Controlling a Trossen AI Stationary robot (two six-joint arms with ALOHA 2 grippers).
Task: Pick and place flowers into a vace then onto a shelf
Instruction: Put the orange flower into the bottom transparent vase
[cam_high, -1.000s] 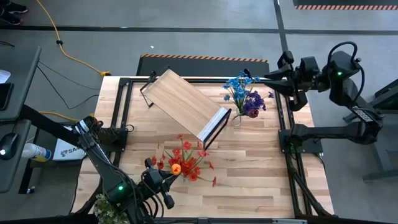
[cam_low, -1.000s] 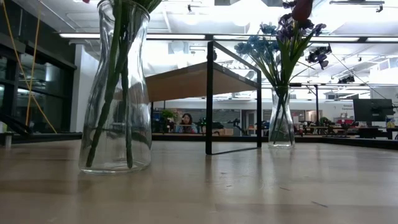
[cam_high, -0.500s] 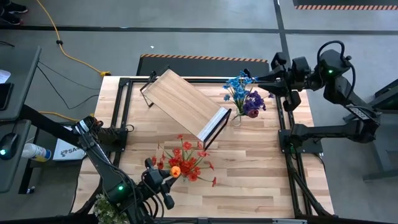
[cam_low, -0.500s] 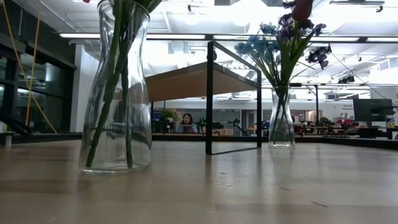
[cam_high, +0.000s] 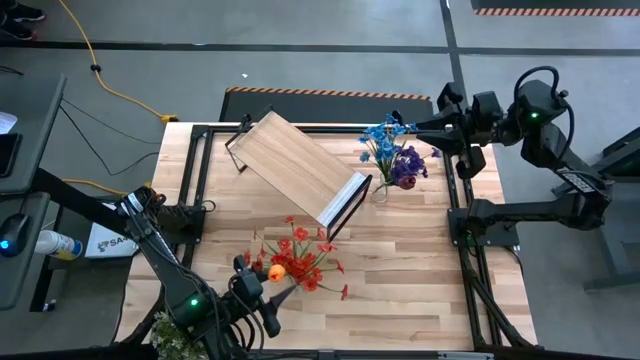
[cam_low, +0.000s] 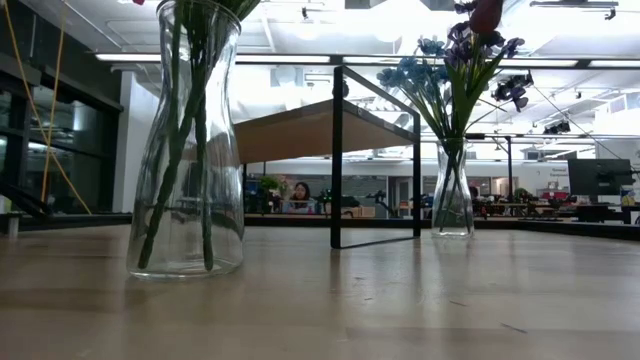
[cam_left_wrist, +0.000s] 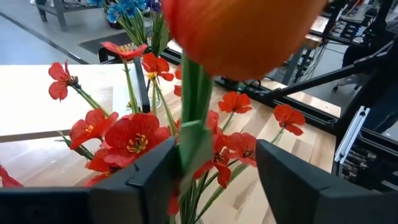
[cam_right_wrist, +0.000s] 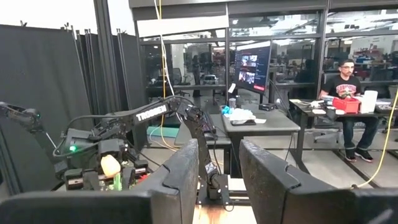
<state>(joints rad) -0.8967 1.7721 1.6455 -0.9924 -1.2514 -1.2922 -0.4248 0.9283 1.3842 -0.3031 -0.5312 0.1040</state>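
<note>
1. While the left gripper (cam_high: 281, 294) hovers by the red flowers (cam_high: 300, 258) at the table's (cam_high: 400, 260) near edge, its parted fingers (cam_left_wrist: 149, 177) straddle an orange bloom's (cam_high: 279, 271) stem without visibly clamping it.
2. At centre, the shelf (cam_high: 297, 166) stands angled and bare.
3. Just right of it, blue and purple flowers (cam_high: 392, 150) fill a vase (cam_low: 453, 190).
4. Far right, the right gripper (cam_high: 422, 124) waits beyond that vase, fingers apart, empty.

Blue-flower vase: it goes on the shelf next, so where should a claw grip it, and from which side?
Probably the vase at its narrow neck, level, from the right claw's side: blooms cover the top and the shelf crowds the other side.
</note>
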